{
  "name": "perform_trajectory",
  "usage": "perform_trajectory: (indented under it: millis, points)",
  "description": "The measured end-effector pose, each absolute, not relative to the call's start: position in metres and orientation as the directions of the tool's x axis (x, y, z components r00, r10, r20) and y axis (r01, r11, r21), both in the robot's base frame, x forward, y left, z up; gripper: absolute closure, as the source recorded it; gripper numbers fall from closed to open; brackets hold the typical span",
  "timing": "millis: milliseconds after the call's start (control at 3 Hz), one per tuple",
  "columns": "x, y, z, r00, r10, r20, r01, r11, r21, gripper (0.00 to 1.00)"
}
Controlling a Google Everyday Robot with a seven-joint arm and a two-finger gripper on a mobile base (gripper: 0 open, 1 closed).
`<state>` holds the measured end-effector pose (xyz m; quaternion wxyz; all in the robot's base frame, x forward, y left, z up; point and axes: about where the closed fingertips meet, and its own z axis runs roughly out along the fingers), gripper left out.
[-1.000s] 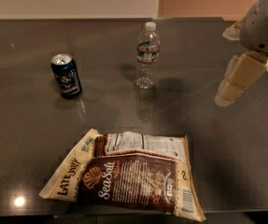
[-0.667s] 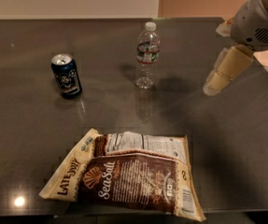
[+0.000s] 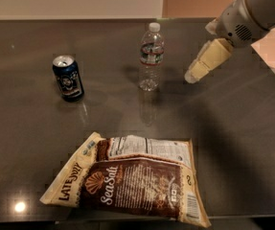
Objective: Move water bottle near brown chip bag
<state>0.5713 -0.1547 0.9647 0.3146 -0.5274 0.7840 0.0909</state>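
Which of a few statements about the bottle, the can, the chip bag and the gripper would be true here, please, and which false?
1. The water bottle stands upright on the table. True.
2. The gripper is holding the water bottle. False: it hangs apart from the bottle, on its right in the picture.
3. The dark blue soda can lies on its side. False: it stands upright, left of the bottle in the picture.
4. The brown chip bag lies flat, nearer the camera than the bottle. True.
5. The bottle touches the chip bag. False: bare table lies between them.
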Motion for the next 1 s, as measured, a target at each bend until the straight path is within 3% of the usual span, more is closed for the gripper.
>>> perform_trajectory:
  millis: [1000]
  points:
    - [0.623,-0.105,0.953,-0.248,-0.652,-0.717,-0.882,0.458,-0.113,0.00]
